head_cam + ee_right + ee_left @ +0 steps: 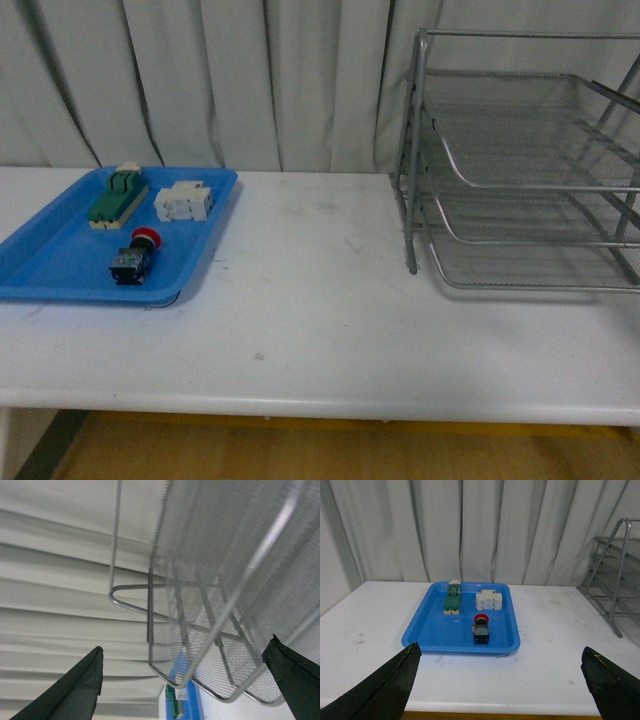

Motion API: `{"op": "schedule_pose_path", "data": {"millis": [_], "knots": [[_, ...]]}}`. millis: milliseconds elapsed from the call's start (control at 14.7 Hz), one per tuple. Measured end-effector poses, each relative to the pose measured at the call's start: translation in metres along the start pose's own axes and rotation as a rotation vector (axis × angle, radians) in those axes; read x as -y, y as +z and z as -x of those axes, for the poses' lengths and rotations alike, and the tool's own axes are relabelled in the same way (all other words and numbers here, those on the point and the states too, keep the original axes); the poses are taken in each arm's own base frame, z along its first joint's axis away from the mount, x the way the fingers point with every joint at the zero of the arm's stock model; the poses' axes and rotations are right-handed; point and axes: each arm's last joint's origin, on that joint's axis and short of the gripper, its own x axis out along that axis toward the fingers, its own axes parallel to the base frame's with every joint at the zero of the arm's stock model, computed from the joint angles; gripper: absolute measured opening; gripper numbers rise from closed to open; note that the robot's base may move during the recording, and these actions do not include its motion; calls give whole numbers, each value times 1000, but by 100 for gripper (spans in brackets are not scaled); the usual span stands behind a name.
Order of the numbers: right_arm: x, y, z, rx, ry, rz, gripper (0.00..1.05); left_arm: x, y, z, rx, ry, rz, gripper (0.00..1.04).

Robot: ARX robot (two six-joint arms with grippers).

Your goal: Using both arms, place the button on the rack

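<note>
The button (133, 257) has a red round cap on a black and blue body and lies in the blue tray (60, 262) at the table's left; the left wrist view shows the button (481, 628) too. The silver wire-mesh rack (520, 170) stands at the right of the table. Neither arm shows in the front view. My left gripper (502, 680) is open and hangs over the table's front edge, well short of the tray (432, 630). My right gripper (185, 680) is open right beside the rack's mesh trays (225, 605), holding nothing.
In the blue tray also lie a green and cream switch (117, 199) and a white block component (184, 201). A white curtain hangs behind the table. The white tabletop (320, 300) stretches between tray and rack.
</note>
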Motion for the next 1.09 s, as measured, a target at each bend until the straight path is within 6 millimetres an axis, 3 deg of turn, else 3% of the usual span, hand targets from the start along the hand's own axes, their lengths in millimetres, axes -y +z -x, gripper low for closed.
{"op": "schedule_pose_path", "data": {"millis": [136,340,408,544,1087], "knots": [[31,-12,5,-31,-112,-190,98,0,0,0,0,0,0,98],[47,-23,6,-72,-160,-242,98,0,0,0,0,0,0,98],[52,-23,-4,-75,-161,-228,98,0,0,0,0,0,0,98],[69,-22,-42,-85,-129,-144,98,0,0,0,0,0,0,98],[68,-30,-52,-107,-111,-123,96,0,0,0,0,0,0,98]]}}
